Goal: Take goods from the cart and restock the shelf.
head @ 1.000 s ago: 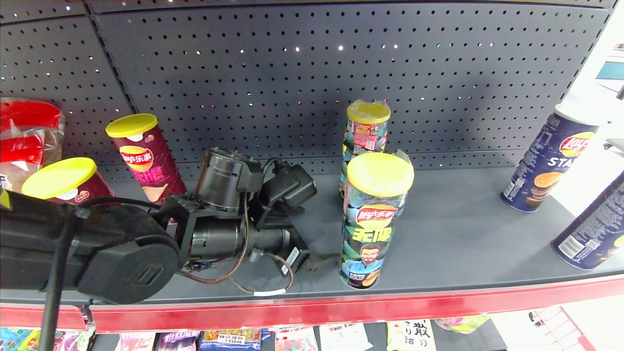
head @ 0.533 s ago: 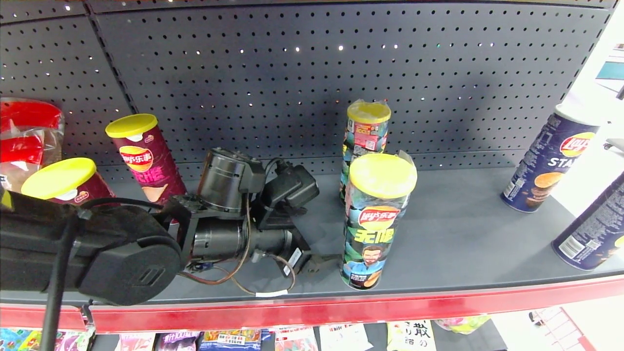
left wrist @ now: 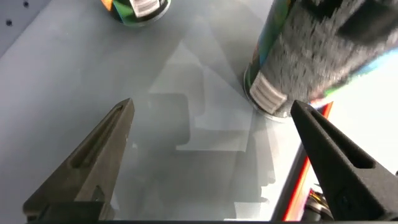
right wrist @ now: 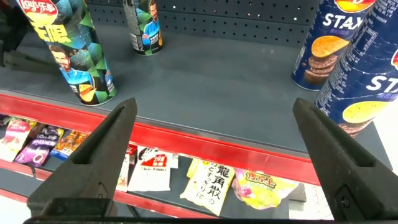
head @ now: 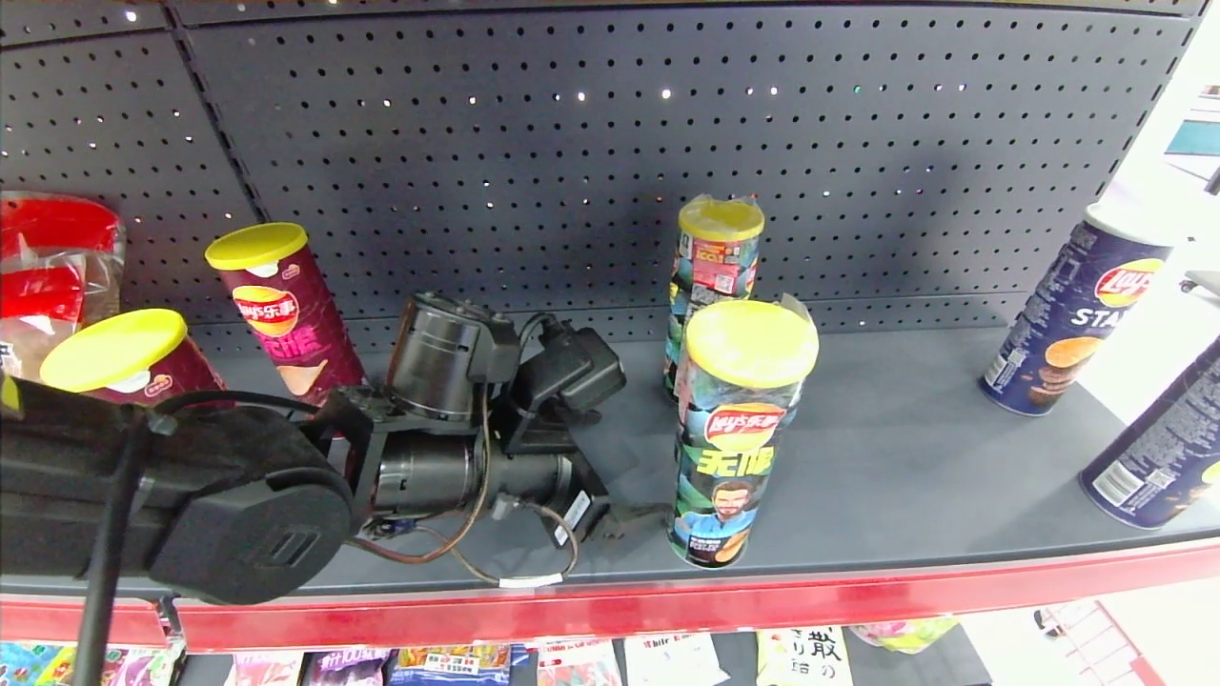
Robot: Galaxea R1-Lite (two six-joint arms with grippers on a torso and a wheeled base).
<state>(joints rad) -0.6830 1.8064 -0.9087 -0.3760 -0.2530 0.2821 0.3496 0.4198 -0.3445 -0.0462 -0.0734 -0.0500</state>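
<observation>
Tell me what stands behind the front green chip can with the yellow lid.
A second yellow-lidded green can stands upright behind it, before the pegboard wall. The front can covers its lower half in the head view; the right wrist view shows a gap between them.

The green-and-blue chip can [head: 734,448] at centre front carries a round logo with large yellow characters below it. The rear chip can [head: 717,262] has a red label panel, too small to read. The maroon chip can [head: 286,314] at left bears a similar round logo. The dark blue chip can [head: 1072,314] at right shows a logo above white capitals. The packets [head: 810,653] along the bottom edge show dark characters.
</observation>
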